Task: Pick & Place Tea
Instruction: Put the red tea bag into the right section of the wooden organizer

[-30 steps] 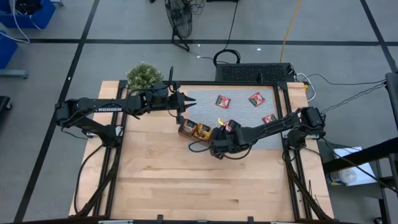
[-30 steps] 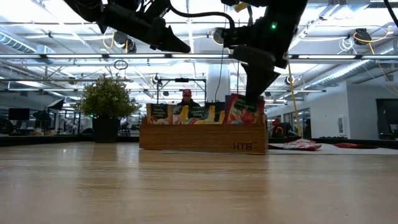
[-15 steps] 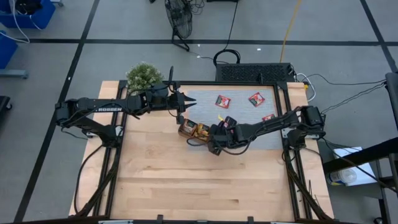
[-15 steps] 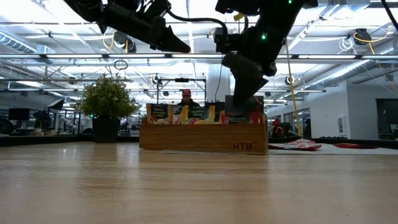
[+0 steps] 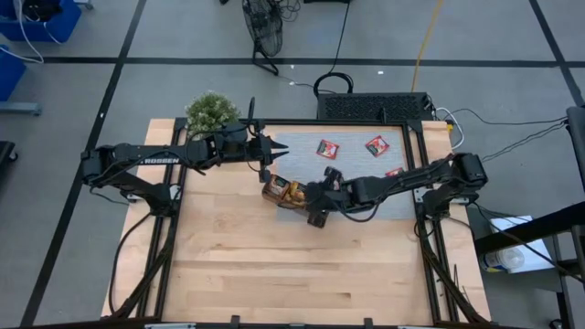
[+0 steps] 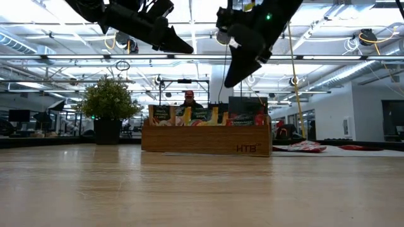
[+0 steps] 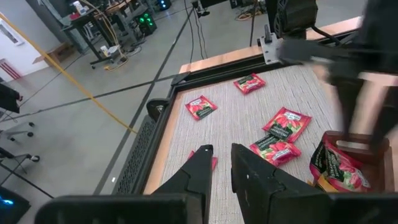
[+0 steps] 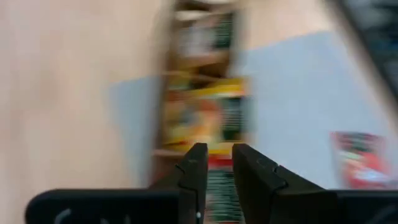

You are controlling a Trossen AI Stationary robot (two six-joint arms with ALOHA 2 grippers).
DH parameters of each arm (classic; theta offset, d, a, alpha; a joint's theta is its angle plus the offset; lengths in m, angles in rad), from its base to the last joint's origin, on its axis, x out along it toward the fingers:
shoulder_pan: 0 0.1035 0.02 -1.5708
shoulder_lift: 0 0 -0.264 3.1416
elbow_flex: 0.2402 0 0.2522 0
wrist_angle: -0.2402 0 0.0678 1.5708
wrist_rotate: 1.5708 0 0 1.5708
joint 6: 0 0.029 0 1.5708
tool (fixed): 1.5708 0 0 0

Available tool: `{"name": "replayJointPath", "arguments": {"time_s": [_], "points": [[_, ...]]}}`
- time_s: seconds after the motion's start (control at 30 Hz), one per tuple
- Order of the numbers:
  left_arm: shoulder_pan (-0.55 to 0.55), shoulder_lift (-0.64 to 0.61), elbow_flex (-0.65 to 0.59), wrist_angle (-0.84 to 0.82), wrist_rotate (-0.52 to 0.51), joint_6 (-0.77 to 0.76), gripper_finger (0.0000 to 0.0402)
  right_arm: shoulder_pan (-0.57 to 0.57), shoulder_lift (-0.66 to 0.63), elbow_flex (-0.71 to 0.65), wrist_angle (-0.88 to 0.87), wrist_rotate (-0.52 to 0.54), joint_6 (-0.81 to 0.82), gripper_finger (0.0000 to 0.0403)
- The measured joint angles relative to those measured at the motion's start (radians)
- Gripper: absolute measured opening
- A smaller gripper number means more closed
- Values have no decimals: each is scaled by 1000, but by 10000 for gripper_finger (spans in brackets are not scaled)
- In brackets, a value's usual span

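The brown wooden tray (image 5: pixel 285 192) stands at the mat's left edge, with tea sachets upright in its compartments (image 6: pixel 199 116). A red sachet (image 6: pixel 247 118) sits low in its right compartment. Loose red sachets lie flat on the grey mat (image 5: pixel 327 148) (image 5: pixel 376 144) (image 7: pixel 286 123). My right gripper (image 6: pixel 228 81) hangs above the tray, slanting down; its fingers (image 8: pixel 219 155) stand narrowly open with nothing between them. My left gripper (image 5: pixel 277 153) hovers beyond the tray's far side, narrowly open and empty (image 7: pixel 219 152).
A potted plant (image 5: pixel 212 111) stands at the table's far left corner. The grey mat (image 5: pixel 366 163) is bordered by a black frame. Bare wooden tabletop (image 5: pixel 292 265) stretches toward the near edge. A person shows in the room behind the tray (image 6: pixel 189 96).
My right gripper has let go of the red sachet in the tray's right compartment, risen clear above the tray, shifted slightly toward the table's left and tipped. The sachet has stayed in the compartment and sunk lower.
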State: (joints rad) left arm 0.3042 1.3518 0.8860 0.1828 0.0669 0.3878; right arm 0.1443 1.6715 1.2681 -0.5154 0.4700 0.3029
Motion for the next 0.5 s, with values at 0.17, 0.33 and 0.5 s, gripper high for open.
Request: {"name": "replayJointPath", "arguments": {"time_s": [0.17,0.33,0.5], "points": [[0,0,0,-7,0,0,67,1,42,0,17,-233,-18,13],[0,1,0,-7,0,1,67,-20,100,46,-81,-327,32,1],[0,1,0,-7,0,-2,67,-50,160,100,-170,-345,37,0]]}}
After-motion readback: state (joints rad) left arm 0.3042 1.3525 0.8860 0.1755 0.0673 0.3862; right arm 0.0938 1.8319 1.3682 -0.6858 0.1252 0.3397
